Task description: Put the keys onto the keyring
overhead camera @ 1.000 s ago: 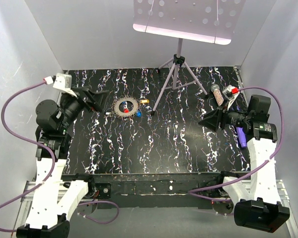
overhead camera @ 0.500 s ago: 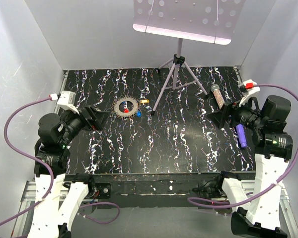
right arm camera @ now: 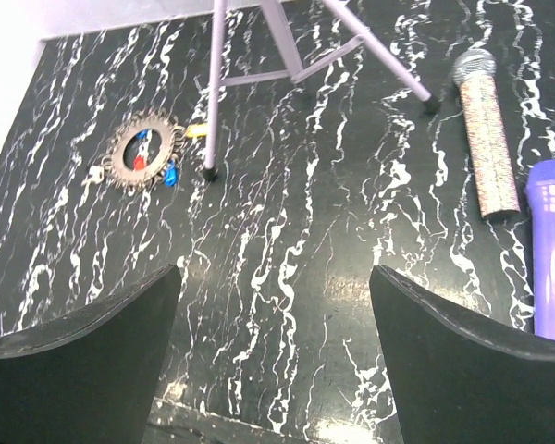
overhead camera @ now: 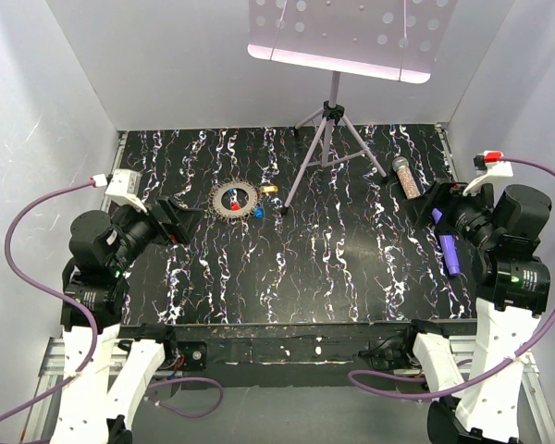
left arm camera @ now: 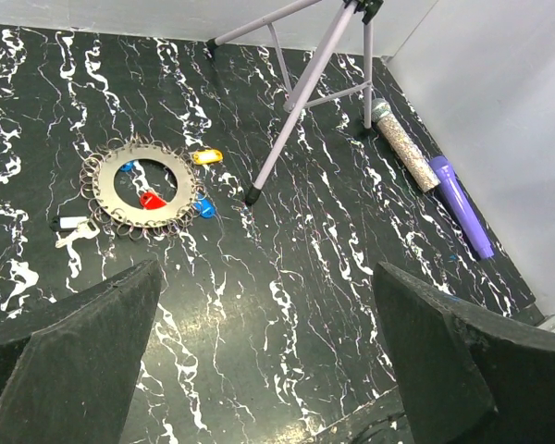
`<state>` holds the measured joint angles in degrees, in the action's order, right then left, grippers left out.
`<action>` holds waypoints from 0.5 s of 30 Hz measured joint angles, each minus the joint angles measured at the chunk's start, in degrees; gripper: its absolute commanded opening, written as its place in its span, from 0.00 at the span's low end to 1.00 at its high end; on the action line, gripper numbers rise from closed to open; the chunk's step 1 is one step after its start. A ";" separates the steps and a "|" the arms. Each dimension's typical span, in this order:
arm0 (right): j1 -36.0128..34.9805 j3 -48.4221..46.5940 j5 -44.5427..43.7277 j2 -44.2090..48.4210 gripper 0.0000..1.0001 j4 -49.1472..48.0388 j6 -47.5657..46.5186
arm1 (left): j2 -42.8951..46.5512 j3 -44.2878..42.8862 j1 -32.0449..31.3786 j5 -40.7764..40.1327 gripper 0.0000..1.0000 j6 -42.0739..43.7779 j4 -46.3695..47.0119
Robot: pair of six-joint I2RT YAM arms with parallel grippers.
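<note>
Two tools gape: left tool, right tool | jagged flat metal keyring at 10 o'clock on counter | red key in its hole, yellow key at rim's 2 o'clock, axis 3–9.

"What sort of place is it?"

"A robotics lab cell. Plain white panels box in a black marbled table."

"What else shows it?"

"Two white arms stand at the near edge, trailing purple cables. A tripod (topped by a perforated plate) stands at the back."
</note>
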<state>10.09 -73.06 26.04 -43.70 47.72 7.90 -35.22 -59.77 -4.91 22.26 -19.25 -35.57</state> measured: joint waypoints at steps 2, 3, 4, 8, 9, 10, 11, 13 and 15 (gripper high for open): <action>0.02 0.00 -2.10 0.35 0.91 -0.42 1.51 | -0.22 0.00 -0.09 0.00 0.98 0.13 -0.09; 0.02 0.00 -3.10 0.50 0.91 -0.76 2.38 | -0.33 0.00 -0.09 0.00 0.98 0.17 -0.09; 0.02 0.00 -3.52 0.50 0.92 -1.03 2.75 | -0.44 0.00 -0.09 -0.02 0.98 0.17 -0.13; 0.13 0.24 -4.74 0.55 0.92 -1.55 4.02 | -0.44 0.00 -0.09 0.00 0.98 0.22 -0.24; 0.28 0.39 -4.94 0.57 0.92 -1.64 4.17 | -0.39 0.00 -0.09 0.00 0.98 0.22 -0.24; 0.37 0.52 -5.03 0.61 0.92 -1.66 4.22 | -0.33 0.00 -0.09 0.00 0.98 0.20 -0.26; 0.42 0.70 -5.18 0.61 0.92 -1.62 4.35 | -0.26 0.00 -0.09 0.00 0.98 0.20 -0.26; 0.46 0.85 -5.35 0.59 0.92 -1.60 4.37 | -0.09 0.00 -0.09 0.00 0.98 0.20 -0.26; 0.59 0.85 -5.29 0.52 0.92 -1.62 4.28 | 0.04 0.00 -0.09 0.00 0.98 0.20 -0.26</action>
<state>10.68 -72.20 20.75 -43.18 46.11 12.19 -35.18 -59.77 -4.99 22.26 -19.05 -35.83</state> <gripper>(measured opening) 0.919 0.981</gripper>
